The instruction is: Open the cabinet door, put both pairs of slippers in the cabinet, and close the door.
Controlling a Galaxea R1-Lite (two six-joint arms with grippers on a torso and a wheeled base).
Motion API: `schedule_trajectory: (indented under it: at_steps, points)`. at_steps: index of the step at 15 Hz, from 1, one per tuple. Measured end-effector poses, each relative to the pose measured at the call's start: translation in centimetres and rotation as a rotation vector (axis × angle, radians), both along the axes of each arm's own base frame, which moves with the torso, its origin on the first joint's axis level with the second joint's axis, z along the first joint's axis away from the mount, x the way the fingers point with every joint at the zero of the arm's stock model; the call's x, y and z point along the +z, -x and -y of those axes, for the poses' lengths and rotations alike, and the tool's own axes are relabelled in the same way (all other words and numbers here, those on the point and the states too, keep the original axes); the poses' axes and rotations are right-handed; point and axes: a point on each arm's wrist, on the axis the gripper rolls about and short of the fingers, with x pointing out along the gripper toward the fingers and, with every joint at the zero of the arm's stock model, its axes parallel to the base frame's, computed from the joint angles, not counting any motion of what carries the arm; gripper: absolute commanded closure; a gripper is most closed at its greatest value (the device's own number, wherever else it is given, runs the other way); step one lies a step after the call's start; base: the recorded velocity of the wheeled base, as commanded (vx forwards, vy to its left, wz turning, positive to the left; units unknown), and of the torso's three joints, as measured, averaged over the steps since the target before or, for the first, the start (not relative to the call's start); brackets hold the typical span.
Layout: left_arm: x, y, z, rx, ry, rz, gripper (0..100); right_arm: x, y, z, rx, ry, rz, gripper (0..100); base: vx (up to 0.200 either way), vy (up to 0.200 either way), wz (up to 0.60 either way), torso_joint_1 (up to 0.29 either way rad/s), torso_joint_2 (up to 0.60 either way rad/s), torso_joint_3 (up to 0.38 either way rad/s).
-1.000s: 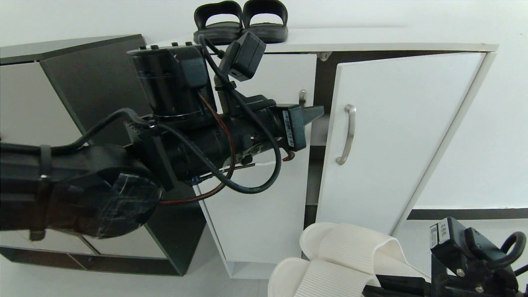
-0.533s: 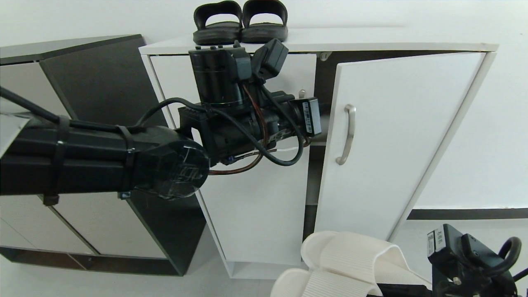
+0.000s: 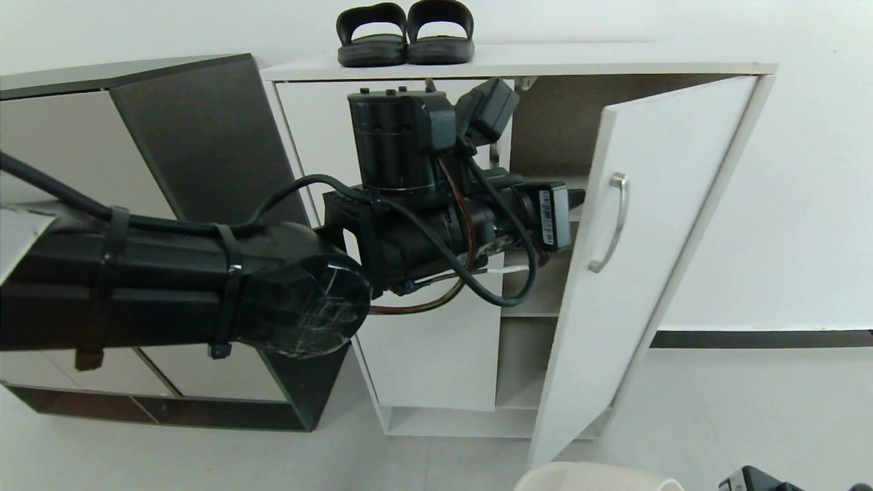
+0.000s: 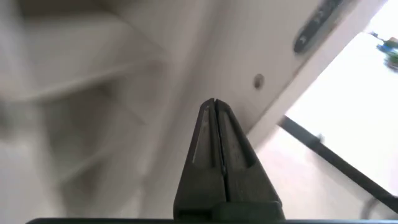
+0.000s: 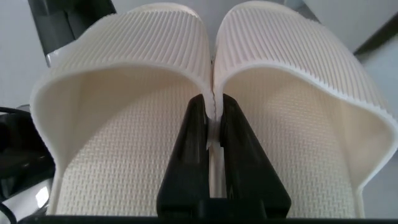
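Observation:
The white cabinet [image 3: 518, 65] has its right door [image 3: 655, 225] swung partly open, showing shelves [image 3: 539, 310] inside. My left gripper [image 3: 576, 199] is shut and empty, its tip just behind the inner edge of that door; in the left wrist view the shut fingers [image 4: 214, 134] point at the door's inner face. A pair of black slippers [image 3: 406, 34] sits on the cabinet top. My right gripper [image 5: 213, 112] is shut on the pair of white slippers [image 5: 273, 124], pinching their inner sides together; the white pair's edge [image 3: 593, 476] shows at the bottom of the head view.
A dark and grey cabinet [image 3: 170, 136] stands to the left of the white one. The left door [image 3: 423, 334] of the white cabinet is closed. A white wall with a dark baseboard [image 3: 757, 339] runs to the right, above pale floor [image 3: 736, 409].
The left arm has pushed right and the right door has swung further open, baring the shelves. The head view has shifted, so the white slippers and right gripper sit lower in it.

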Motion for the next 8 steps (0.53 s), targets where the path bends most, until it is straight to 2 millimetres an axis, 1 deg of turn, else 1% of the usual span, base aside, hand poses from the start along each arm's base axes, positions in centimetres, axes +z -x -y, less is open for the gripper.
schedule_trajectory:
  at_steps: [2,3,4,5,6,7,8]
  points:
    - [0.1,2.2,1.4,-0.057,-0.002,0.003,100,0.2,0.2,0.0,0.008,-0.012,0.009,100,-0.2,0.0,0.0,-0.002,0.0,0.002]
    - [0.1,2.9,1.8,-0.071,-0.002,0.003,100,0.3,0.2,0.0,0.001,-0.014,0.014,100,-0.2,0.0,0.0,0.007,0.0,0.002]
    - [0.2,3.1,1.9,-0.073,0.001,0.005,100,0.5,0.1,-0.1,-0.015,-0.018,0.02,100,-0.2,0.0,0.0,0.002,0.0,0.002]
    - [0.3,3.0,1.8,-0.06,0.006,0.009,100,0.8,-0.2,-0.3,-0.044,-0.024,0.027,100,0.0,0.0,0.0,0.0,0.0,0.0]
    - [0.5,2.5,1.2,-0.014,0.019,0.018,100,1.1,-0.7,-0.5,-0.095,-0.027,0.033,100,0.0,0.0,0.0,0.0,0.0,0.0]
    - [0.7,1.9,0.3,0.053,0.025,0.023,100,1.4,-1.6,-0.9,-0.177,-0.037,0.042,100,0.0,0.0,0.0,0.0,0.0,0.0]
    - [0.9,1.3,-1.1,0.119,0.026,0.03,100,2.1,-2.8,-1.5,-0.289,-0.067,0.057,100,0.0,0.0,0.0,0.0,0.0,0.0]
